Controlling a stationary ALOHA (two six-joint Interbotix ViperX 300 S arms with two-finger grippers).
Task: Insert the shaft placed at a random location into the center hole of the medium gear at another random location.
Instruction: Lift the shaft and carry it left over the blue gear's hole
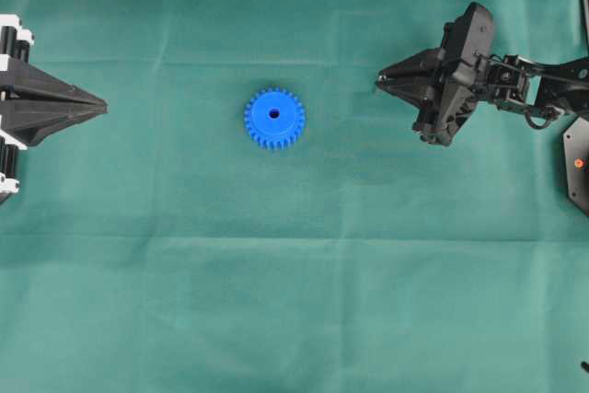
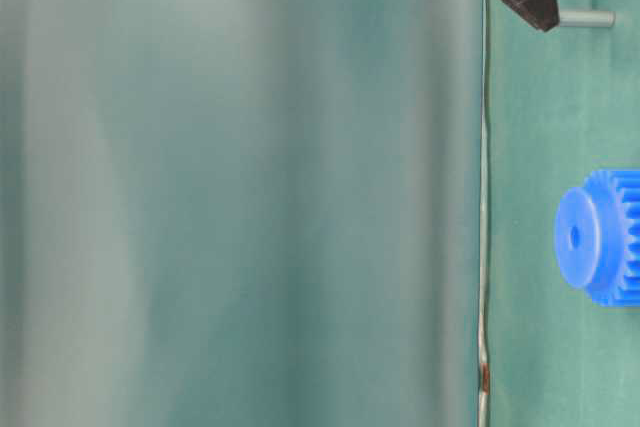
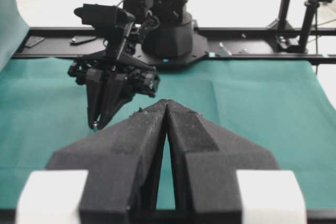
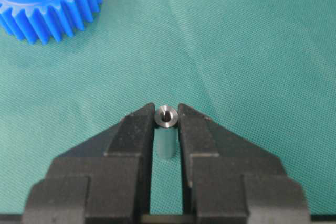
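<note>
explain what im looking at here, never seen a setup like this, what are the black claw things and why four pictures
The black claws are grippers on two robot arms facing each other across a table covered in green cloth. The four pictures show one moment from four cameras: one overhead, one low at table level and turned on its side, and one mounted on each arm's wrist.

On the cloth lies a blue gear with a center hole. The right gripper has its two fingers shut on a small grey metal shaft, seen best from its own wrist camera, with the gear a little way off. The left gripper is shut, holds nothing and sits at the cloth's left edge in the overhead view.
</note>
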